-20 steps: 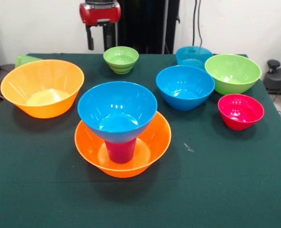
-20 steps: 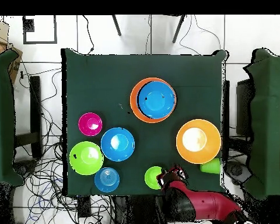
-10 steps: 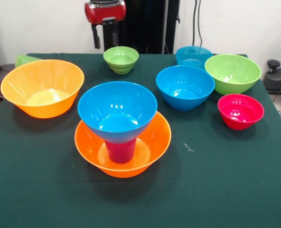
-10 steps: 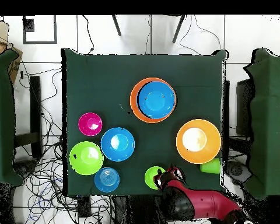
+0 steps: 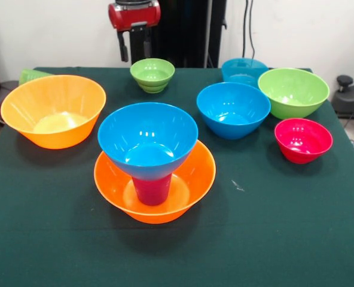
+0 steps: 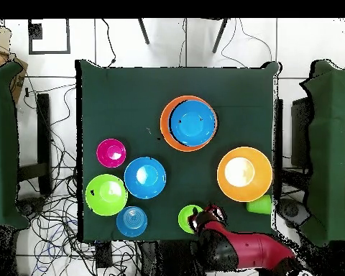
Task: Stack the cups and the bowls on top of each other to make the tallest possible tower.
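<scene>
A red-and-black arm's pincer [image 5: 133, 52] hangs with two dark fingers parted and empty, just behind and above the small lime bowl [image 5: 152, 74] at the desk's [image 5: 272, 227] edge. The tower [image 5: 148, 156], an orange bowl holding a magenta cup capped by a blue bowl, stands well in front of the pincer. Judged best practice: descend straight over the lime bowl's rim, pinch one wall firmly, lift clear, then set it centred on the blue bowl so the cup beneath stays steady.
</scene>
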`<move>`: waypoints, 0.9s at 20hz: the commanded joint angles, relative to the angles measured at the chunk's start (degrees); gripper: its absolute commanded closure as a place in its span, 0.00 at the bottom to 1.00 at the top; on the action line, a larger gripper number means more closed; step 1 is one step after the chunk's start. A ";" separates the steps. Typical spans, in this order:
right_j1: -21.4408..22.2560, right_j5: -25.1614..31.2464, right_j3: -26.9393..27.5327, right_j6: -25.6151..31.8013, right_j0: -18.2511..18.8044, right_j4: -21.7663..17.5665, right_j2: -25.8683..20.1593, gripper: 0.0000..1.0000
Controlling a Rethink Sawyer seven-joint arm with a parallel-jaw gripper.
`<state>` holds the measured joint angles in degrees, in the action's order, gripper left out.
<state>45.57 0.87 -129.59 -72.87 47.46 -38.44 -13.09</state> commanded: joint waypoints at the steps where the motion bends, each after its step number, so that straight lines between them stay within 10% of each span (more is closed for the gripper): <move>1: -1.76 0.57 3.14 -6.76 -4.30 -2.00 -0.30 0.00; 18: -6.07 -5.65 8.42 -6.96 -10.62 -4.63 7.40 0.00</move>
<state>41.71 -1.31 -126.81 -72.87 39.98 -39.71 -6.85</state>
